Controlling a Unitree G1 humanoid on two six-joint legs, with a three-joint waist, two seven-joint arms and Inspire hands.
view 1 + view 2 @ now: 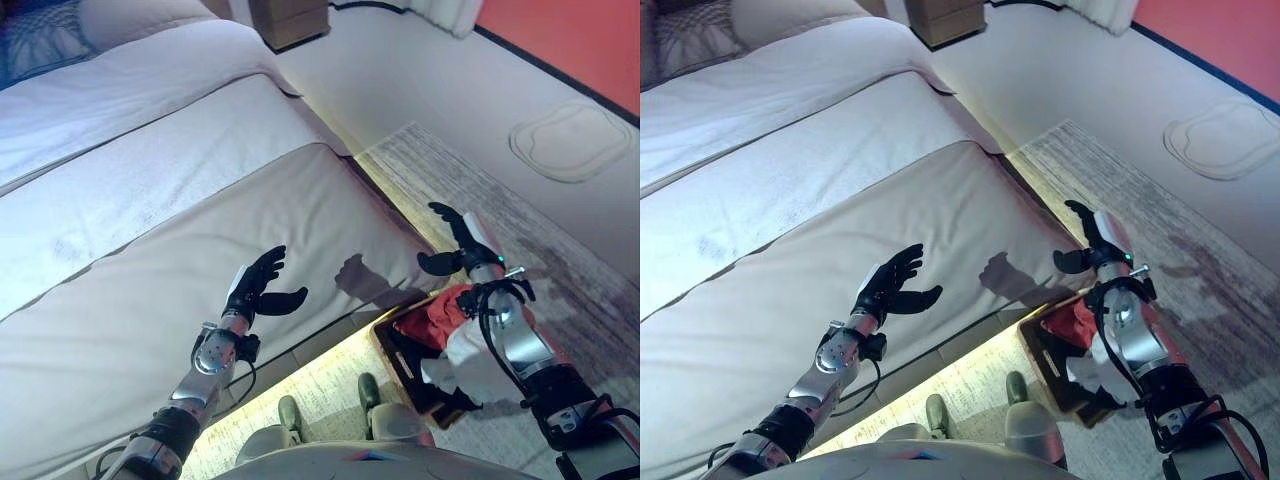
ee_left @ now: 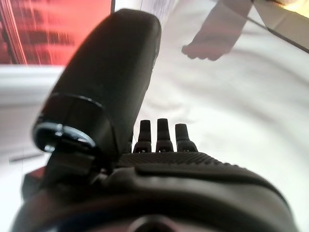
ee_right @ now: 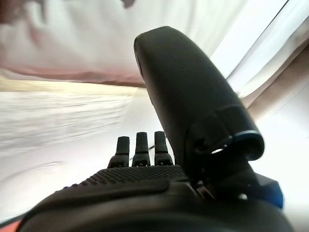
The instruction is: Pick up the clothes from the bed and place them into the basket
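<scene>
A dark basket point(image 1: 398, 352) stands on the rug beside the bed, under my right forearm. Red cloth point(image 1: 438, 316) and white cloth point(image 1: 470, 362) lie in it. My left hand point(image 1: 258, 287) hovers open over the front part of the white bed point(image 1: 200, 220), its fingers straight and holding nothing. My right hand point(image 1: 462, 245) is raised open just past the basket, above the rug near the bed's corner, and it is empty too. No clothes show on the bed's cover.
A grey patterned rug point(image 1: 560, 260) covers the floor to the right of the bed. A pale flat mat point(image 1: 572, 140) lies further off by the red wall. A wooden nightstand point(image 1: 290, 20) stands at the bed's head, next to pillows point(image 1: 130, 15).
</scene>
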